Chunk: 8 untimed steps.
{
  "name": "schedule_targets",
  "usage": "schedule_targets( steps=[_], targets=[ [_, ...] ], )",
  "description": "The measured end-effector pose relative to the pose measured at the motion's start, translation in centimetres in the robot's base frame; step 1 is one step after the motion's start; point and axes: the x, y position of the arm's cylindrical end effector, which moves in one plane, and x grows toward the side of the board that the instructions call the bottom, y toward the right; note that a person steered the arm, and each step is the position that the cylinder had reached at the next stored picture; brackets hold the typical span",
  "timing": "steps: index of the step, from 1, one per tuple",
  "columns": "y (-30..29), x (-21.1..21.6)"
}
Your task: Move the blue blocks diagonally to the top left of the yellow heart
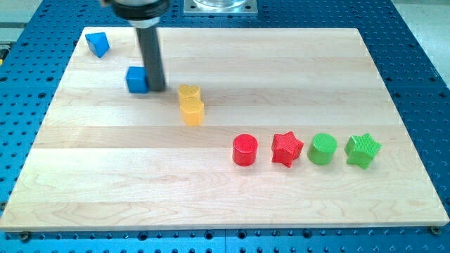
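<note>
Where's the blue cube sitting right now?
The blue cube is in the view's upper left, touching my tip on its right, up-left of the two yellow blocks and down-right of the other blue block.

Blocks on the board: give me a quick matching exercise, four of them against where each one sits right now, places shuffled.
Things:
1. blue cube
2. blue triangular block
3. red cylinder
4. green star

Places:
A. far right end of the row of four
B. touching my tip from the view's left
C. top left corner of the board
D. left end of the row of four

Pairs: 1-B, 2-C, 3-D, 4-A
</note>
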Motion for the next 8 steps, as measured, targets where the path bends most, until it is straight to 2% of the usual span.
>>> schedule_targets(
  steps=[1, 2, 6, 7, 8],
  targets=[
    [-2.2, 0.9],
    [-3.2, -1.5],
    [-4.1, -3.7],
    [-6.4, -4.4],
    [-5.2, -4.3]
  ],
)
